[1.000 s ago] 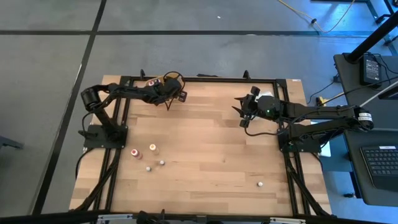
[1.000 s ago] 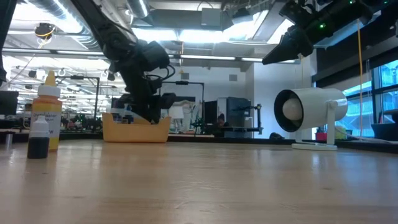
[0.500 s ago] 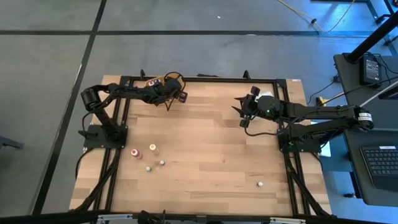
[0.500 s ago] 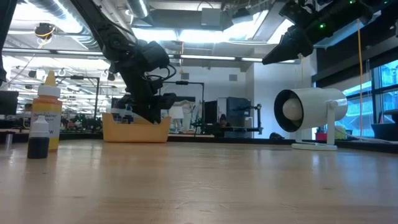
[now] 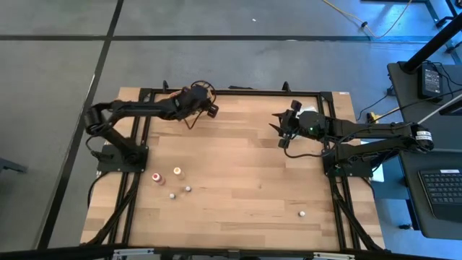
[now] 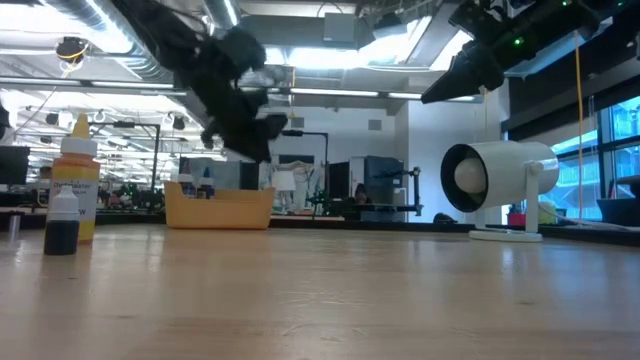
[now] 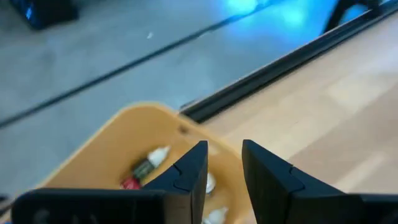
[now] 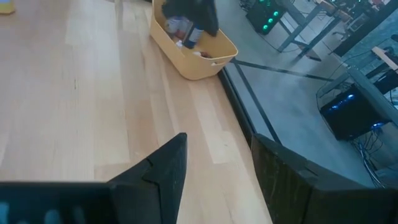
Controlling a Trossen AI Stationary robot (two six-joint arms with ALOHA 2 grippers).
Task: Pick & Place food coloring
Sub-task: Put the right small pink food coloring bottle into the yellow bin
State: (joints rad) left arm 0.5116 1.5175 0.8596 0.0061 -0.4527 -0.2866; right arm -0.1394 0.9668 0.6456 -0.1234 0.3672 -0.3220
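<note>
The yellow-orange tray (image 7: 106,155) stands at the table's far left corner and holds several food coloring bottles, one lying with a pale cap (image 7: 150,163). My left gripper (image 7: 225,149) hangs above the tray (image 6: 218,208), slanting down, open by a narrow gap with nothing between its fingers. More food coloring stands upright on the table at the near left: a red bottle (image 5: 154,177), an orange one (image 5: 177,172) and smaller ones (image 5: 188,189). My right gripper (image 5: 279,133) waits open above the table's far right part, holding nothing.
A lone small bottle (image 5: 301,214) stands near the front right. A large white cylinder on a stand (image 6: 495,180) sits at the right in the low view. Black frame rails (image 5: 231,92) edge the table. Bare wood lies between the two arms.
My left gripper has risen out of the yellow-orange tray and now hangs clear above its rim, having rolled a little at the wrist. The tray and the bottles on the table have stayed where they were.
</note>
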